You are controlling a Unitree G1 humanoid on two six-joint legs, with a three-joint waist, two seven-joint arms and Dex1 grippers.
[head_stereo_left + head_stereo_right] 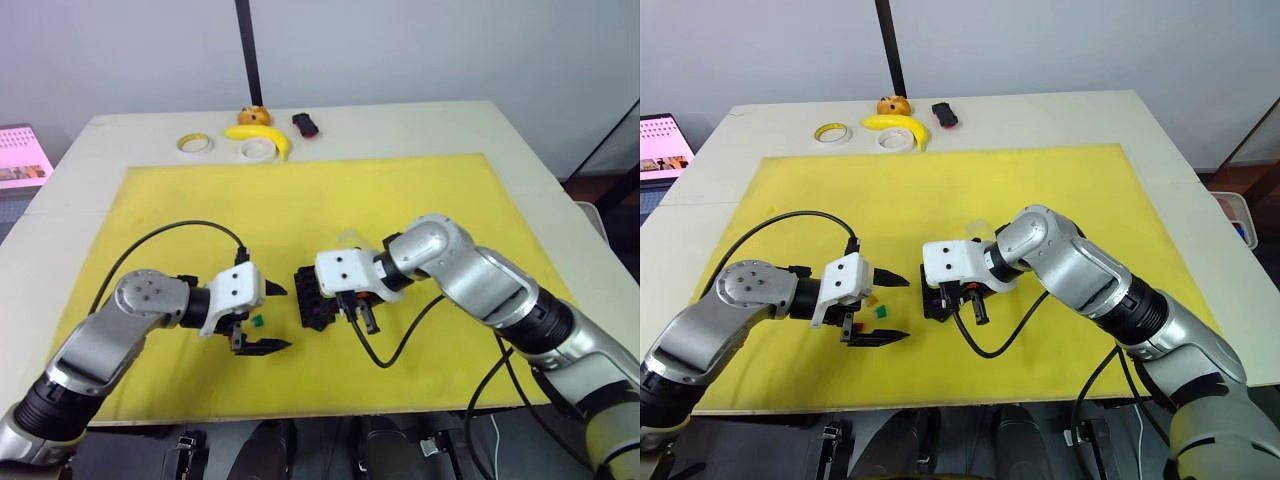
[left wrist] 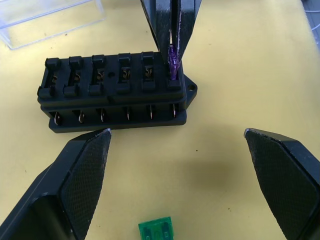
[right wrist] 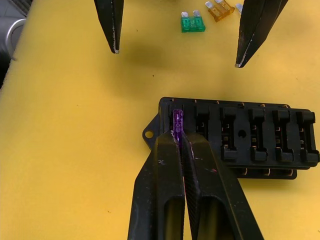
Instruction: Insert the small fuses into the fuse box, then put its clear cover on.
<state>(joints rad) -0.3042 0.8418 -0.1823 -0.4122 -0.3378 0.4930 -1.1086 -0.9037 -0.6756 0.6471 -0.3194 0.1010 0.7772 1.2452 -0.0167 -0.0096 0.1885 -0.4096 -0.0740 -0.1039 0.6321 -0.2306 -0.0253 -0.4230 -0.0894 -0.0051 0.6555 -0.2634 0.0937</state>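
The black fuse box (image 2: pixel 115 95) lies on the yellow mat (image 1: pixel 330 200) between my two grippers. My right gripper (image 3: pixel 177 136) is shut on a purple fuse (image 3: pixel 177 120) and holds it upright at the end slot of the box's row nearest that corner. My left gripper (image 2: pixel 177 132) stands open just left of the box, nothing between its fingers. A green fuse (image 2: pixel 156 231) lies flat on the mat under it, and a yellow fuse (image 3: pixel 220 7) lies a little beyond. The clear cover (image 2: pixel 50 17) rests on the mat behind the box.
Along the table's far edge lie two tape rolls (image 1: pixel 195 145) (image 1: pixel 258 150), a banana (image 1: pixel 265 137), a small orange object (image 1: pixel 254 115) and a black-and-red object (image 1: pixel 306 125). A screen (image 1: pixel 20 155) stands at the far left. Black cables loop from both wrists over the mat.
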